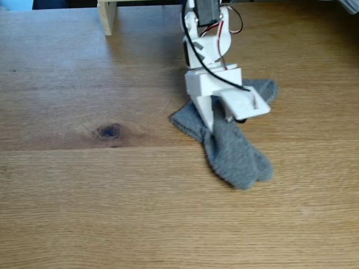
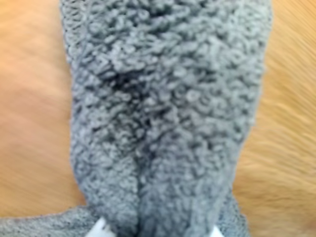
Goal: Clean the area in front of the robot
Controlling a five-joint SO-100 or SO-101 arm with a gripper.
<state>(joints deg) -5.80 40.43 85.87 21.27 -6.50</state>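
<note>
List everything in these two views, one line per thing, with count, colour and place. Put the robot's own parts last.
tabletop: one, light-brown oak with plank seams, spans the fixed view.
knot: one, dark oval, in the wood left of centre in the fixed view.
cloth: one, grey terry, bunched on the tabletop right of centre; pinched at the claw, it fans out toward the camera.
wooden post: one, pale, stands at the top edge left of the arm.
arm: one, white plastic with a black servo block, comes down from the top centre.
wires: a few, black and red, run along the arm.
claw: one, flat white plates, down on the cloth and closed on a fold of it.
</note>
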